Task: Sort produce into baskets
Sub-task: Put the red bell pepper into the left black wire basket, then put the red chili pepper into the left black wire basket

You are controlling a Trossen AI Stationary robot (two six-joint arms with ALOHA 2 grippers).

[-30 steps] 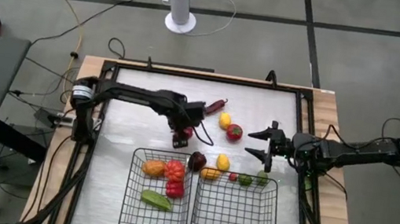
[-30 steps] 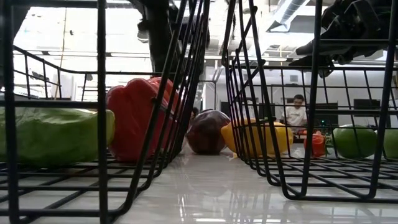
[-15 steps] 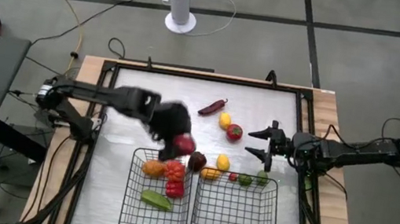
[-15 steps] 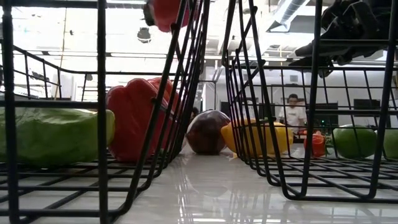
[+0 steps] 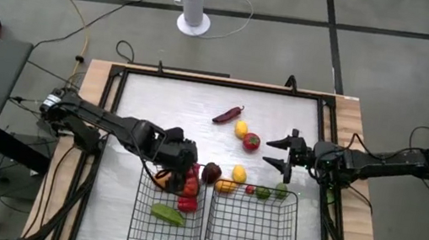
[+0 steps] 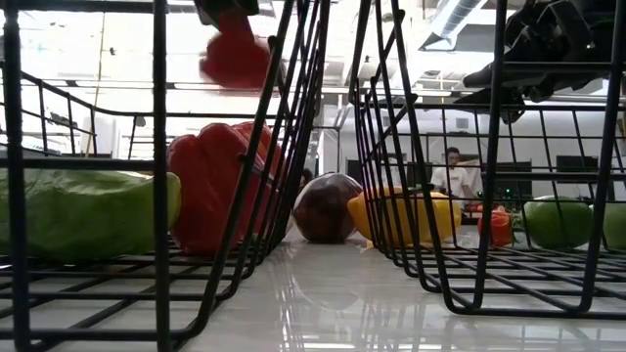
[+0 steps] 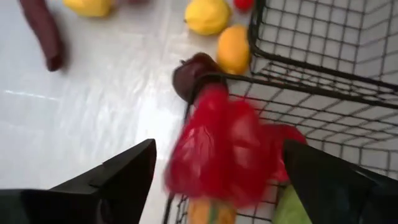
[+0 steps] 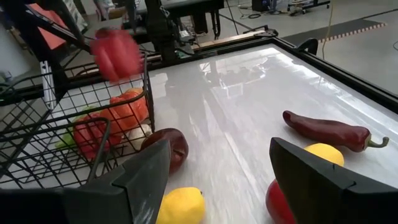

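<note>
My left gripper [image 5: 181, 159] hangs open over the far edge of the left basket [image 5: 135, 210]. A red produce piece [image 7: 217, 155] is in the air below it, blurred, with a gap to each finger [image 7: 124, 177]; the low view shows the piece [image 6: 235, 57] above the basket. That basket holds an orange piece [image 5: 164, 181], red peppers [image 5: 187, 193] and a green cucumber [image 5: 167, 213]. The right basket [image 5: 294, 230] stands beside it. My right gripper [image 5: 277, 154] waits open at the table's right side, above the tabletop.
Loose on the table beyond the baskets lie a dark red chili [image 5: 228, 115], a lemon [image 5: 241, 128], a tomato [image 5: 251, 142], a dark purple piece [image 5: 212, 172], a second lemon [image 5: 239, 173], an orange piece [image 5: 225, 186] and limes [image 5: 263, 193]. A person sits in the room behind.
My left gripper has risen from the table's middle with the red piece and swung toward the near edge, over the left basket. It has let go: the piece has come away below the fingers and is dropping toward the basket.
</note>
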